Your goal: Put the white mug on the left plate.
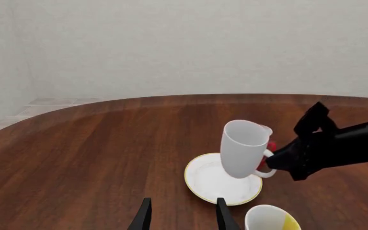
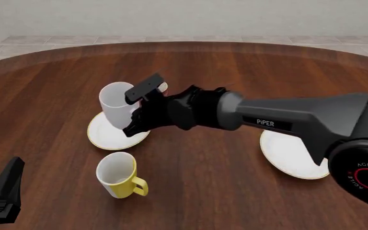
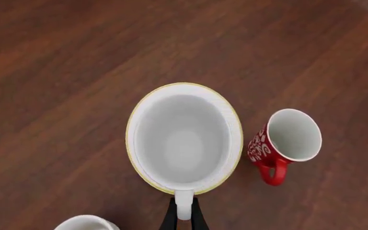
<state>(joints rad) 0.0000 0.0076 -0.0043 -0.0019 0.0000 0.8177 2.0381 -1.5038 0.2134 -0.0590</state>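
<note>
Left hand (image 2: 2, 194): nearest the onlooker, at the table's near left corner, idle. Its two dark fingers stand narrowly apart in the left wrist view and hold nothing.

Yellow mug (image 2: 120, 176): upright on the table (image 2: 235, 191) just in front of the left plate, white inside, handle turned to the right. It plays no part in this job.

Right plate (image 2: 293, 153): the twin plate lies bare on the table under the right arm, well apart from the action.

Right hand (image 2: 139, 108): reaching across from the right, its fingers pinched shut on the loop handle of the white mug; the right wrist view shows the handle caught between the two tips.

White mug (image 2: 117, 105): held in the air directly over the left plate, mouth up, leaning a little. From above its body covers almost the whole dish, only the gold rim showing round it.

Left plate (image 2: 104, 136): flat on the table, left of centre, beneath the mug and apparently not yet touched by it.

Red mug (image 3: 286, 143): beyond the plate, a red mug with white swirls and a white inside, mostly hidden behind the right hand in the front view.

Step in hand: by the look of it, the carry is done and the set-down is due.

Next move: a straight, slow descent, levelling the mug so its base meets the dish flat, then releasing the handle and backing off without nudging it.

Writing: "PiPER" on the right forearm; "AGILE" partly readable on the red-ringed joint at the right edge.
</note>
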